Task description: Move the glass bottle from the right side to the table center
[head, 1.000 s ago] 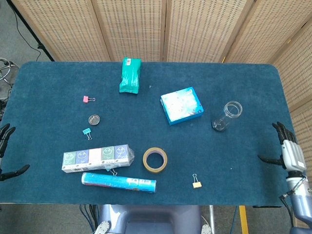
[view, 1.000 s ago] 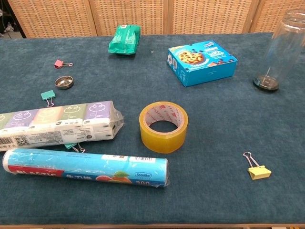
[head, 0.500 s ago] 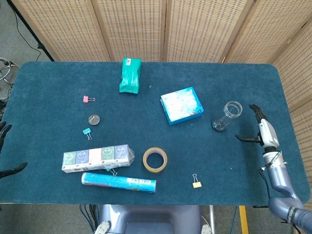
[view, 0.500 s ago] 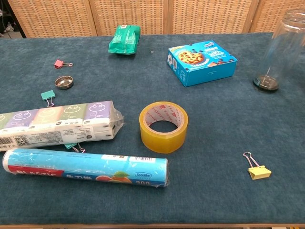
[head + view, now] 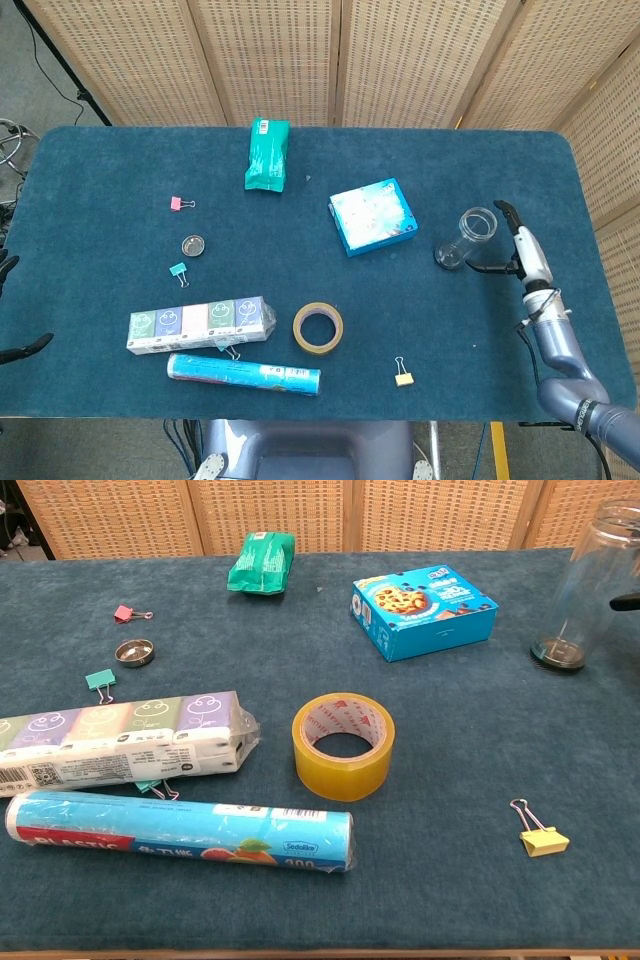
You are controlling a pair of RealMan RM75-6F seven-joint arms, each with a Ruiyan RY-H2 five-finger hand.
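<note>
Glass bottle (image 5: 466, 238) stood upright and untouched just right of the blue biscuit box (image 5: 372, 216), which serves as the landmark below. Right hand (image 5: 519, 250) had its fingers (image 5: 503, 212) spread apart and empty, the thumb reaching toward the bottle's side with a small gap between; in the chest view only a dark fingertip showed at the frame's right edge, level with the bottle's upper wall (image 5: 598, 565). No contact seen in either view.

Change noted: one second earlier this hand hung at the table's right edge, far from the box; half a second earlier it was partway in; at this moment it sat just beside the bottle, on the side away from the box. The bottle itself had not shifted. Judgement: the reach was nearly complete, the grasp not yet made, and the carry toward the table centre had not begun.

Left hand (image 5: 14, 312) showed only as dark fingertips at the table's far left edge, well apart from the box; fingers looked apart, holding nothing.

Bottle appearance: clear glass, cylindrical, open-mouthed with no cap, apparently empty, dark ring at the base. Smooth and tall, so likely slippery and easy to tip if nudged before the fingers close.

Table centre, below and left of the box toward the yellow tape roll (image 5: 318, 327), held bare blue cloth (image 5: 300, 262).
</note>
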